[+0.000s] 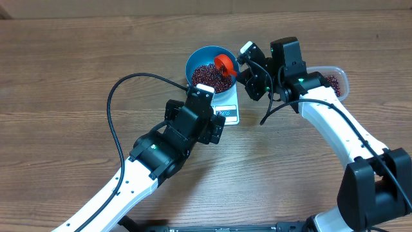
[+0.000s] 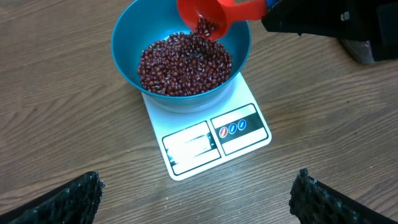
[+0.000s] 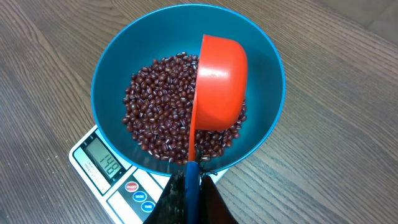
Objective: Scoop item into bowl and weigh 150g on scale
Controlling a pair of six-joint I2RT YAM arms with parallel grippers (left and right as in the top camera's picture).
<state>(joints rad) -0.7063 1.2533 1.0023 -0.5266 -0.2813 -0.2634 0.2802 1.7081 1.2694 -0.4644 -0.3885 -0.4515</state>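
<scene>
- Right wrist view is showing my right end effector (image 3: 190,186) clamping together on the handle of the orange scoop (image 3: 217,87), which is tipping sideways above the blue bowl (image 3: 106,81).
- Beans (image 3: 155,106) are heaping in that bowl, which is sitting on the white scale (image 3: 99,165) on the desk (image 3: 348,143).
- The display seems to be reading just under the target, so I am risking an overshoot if the last beans are dumping at once.
- Any scoop pressure on the bowl would be falsifying the reading or sliding the wider bowl off.
- My left end effector (image 2: 196,202) is hovering with fingers wide apart, holding nothing, near the scale's front; a bump there would be disturbing the weighing.
</scene>
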